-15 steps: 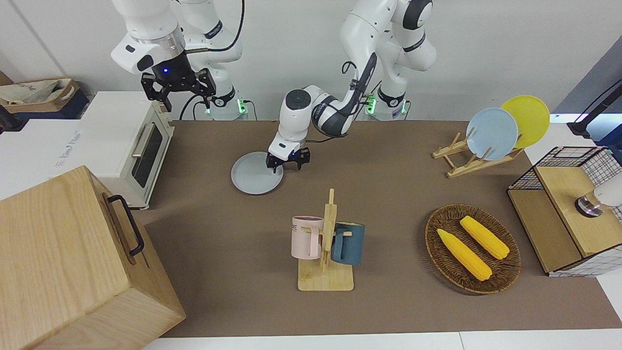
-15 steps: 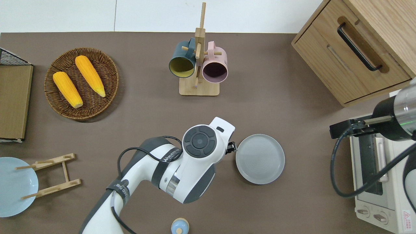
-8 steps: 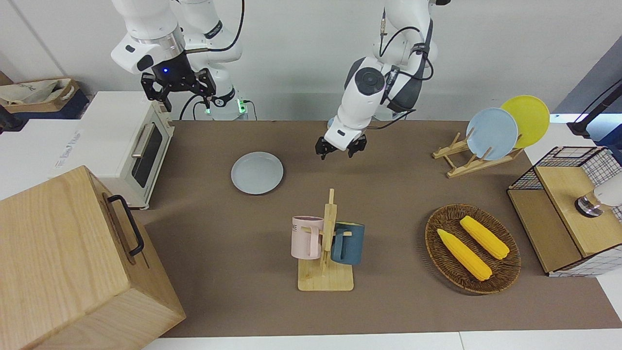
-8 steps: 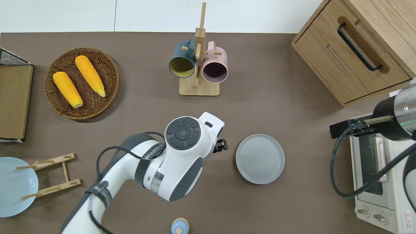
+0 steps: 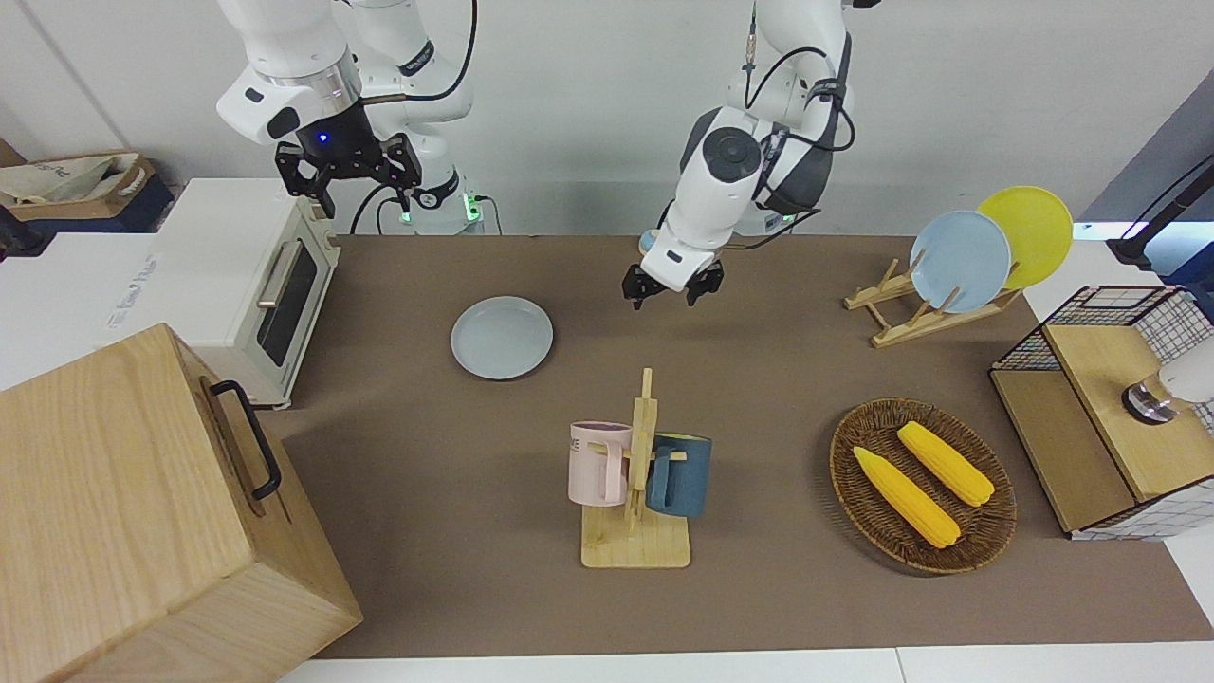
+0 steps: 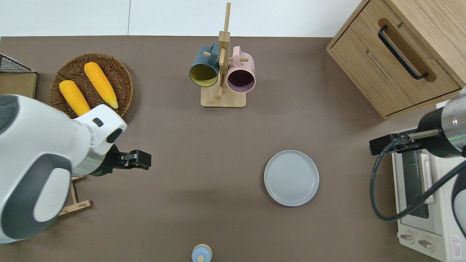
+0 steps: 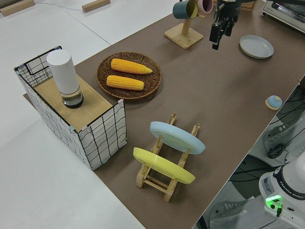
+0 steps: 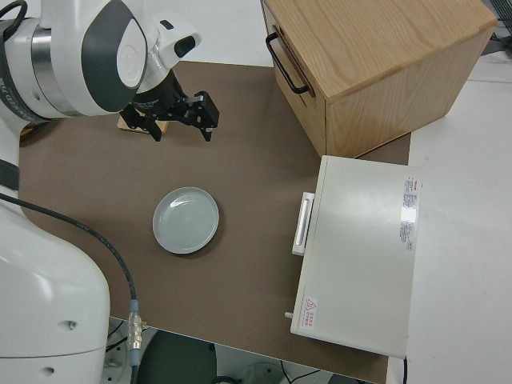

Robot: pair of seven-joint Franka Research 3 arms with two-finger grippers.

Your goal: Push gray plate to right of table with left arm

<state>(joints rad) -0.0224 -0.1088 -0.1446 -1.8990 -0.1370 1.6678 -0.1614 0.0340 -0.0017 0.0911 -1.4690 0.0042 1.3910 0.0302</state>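
Gray plate (image 6: 291, 178) flat near toaster oven (image 6: 426, 203); mug rack (image 6: 222, 72) farther out.

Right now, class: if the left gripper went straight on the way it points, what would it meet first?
Probably the bare table. The left gripper points down and is clear of the gray plate, though depth is uncertain.

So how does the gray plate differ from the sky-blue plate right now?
The gray plate lies flat on the table, while the sky-blue plate stands tilted on edge in the wooden rack. The gray plate sits alone toward the right arm's end, near the toaster oven; the sky-blue plate is at the left arm's end, beside a yellow plate. The gray one looks duller, the other bluer. Both are round, plain and untouched.
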